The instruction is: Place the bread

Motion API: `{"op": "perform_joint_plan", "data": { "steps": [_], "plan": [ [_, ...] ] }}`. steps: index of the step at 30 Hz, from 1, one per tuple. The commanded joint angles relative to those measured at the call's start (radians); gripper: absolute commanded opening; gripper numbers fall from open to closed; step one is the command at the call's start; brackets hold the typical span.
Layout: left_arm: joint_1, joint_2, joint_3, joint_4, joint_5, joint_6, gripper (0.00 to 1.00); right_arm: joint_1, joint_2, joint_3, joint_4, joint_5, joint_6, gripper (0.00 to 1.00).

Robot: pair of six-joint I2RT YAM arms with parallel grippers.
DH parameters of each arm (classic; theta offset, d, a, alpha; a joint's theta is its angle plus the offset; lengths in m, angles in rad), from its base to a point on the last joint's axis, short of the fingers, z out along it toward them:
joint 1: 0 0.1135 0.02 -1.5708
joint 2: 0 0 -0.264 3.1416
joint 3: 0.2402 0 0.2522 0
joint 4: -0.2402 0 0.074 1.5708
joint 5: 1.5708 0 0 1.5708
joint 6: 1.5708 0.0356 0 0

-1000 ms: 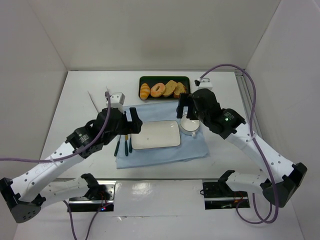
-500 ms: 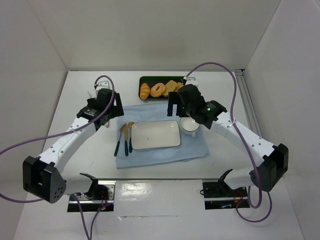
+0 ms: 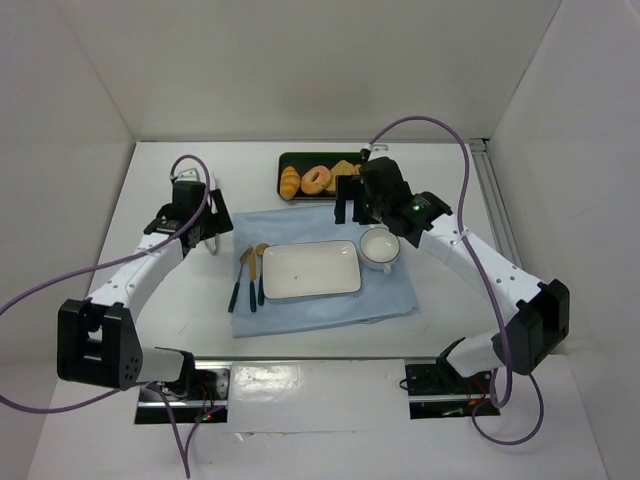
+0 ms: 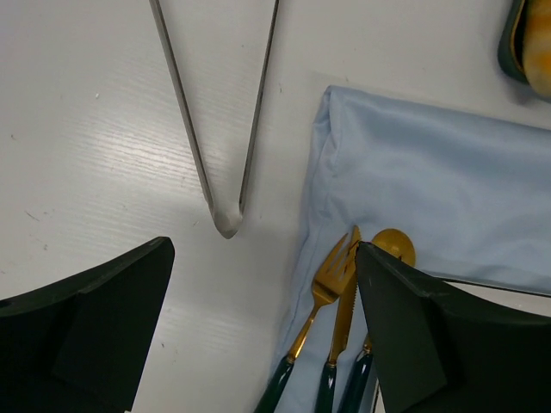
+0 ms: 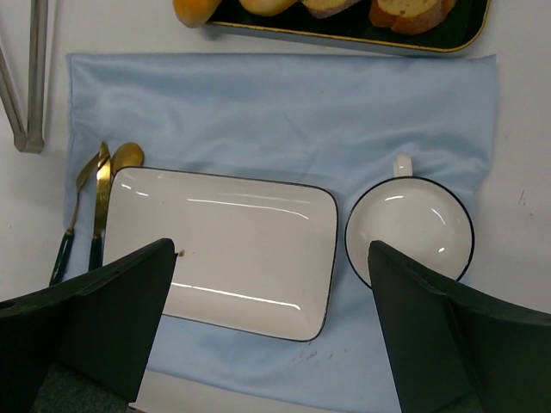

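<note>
The bread (image 3: pixel 290 182) is a small golden ridged roll at the left end of the dark tray (image 3: pixel 283 160), at the far side of the table. It also shows at the top edge of the right wrist view (image 5: pixel 195 9) and the top right corner of the left wrist view (image 4: pixel 539 43). My right gripper (image 3: pixel 355 210) hangs open over the blue cloth just in front of the tray, above the white plate (image 5: pixel 224 249), empty (image 5: pixel 271 258). My left gripper (image 3: pixel 207 238) is open and empty (image 4: pixel 263 284) over bare table beside metal tongs (image 4: pixel 225 129).
A bagel (image 3: pixel 317 179) and toast slices (image 3: pixel 347 174) share the tray. On the blue cloth (image 3: pixel 390 295) lie the white plate (image 3: pixel 311 269), a cup (image 3: pixel 380 247), and a gold fork, knife and spoon (image 3: pixel 248 275). White walls enclose the table.
The left arm has swung left and back, from the plate's left edge to the tongs. The right gripper has moved a little left and down. Both stay open.
</note>
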Motion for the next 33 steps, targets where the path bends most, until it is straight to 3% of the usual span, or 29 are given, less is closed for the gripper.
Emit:
{"op": "perform_joint_plan", "data": {
  "steps": [1, 16, 33],
  "plan": [
    [0.029, 0.026, -0.016, 0.081, 0.065, 0.017, 1.0, -0.024, 0.006, 0.043, 0.089, -0.033, -0.035, 1.0],
    [0.067, 0.222, 0.072, 0.095, 0.04, 0.029, 1.0, -0.118, 0.003, -0.032, 0.182, -0.167, -0.054, 1.0],
    [0.076, 0.394, 0.073, 0.138, 0.021, -0.029, 1.0, -0.184, -0.08, -0.104, 0.163, -0.185, -0.072, 1.0]
  ]
}}
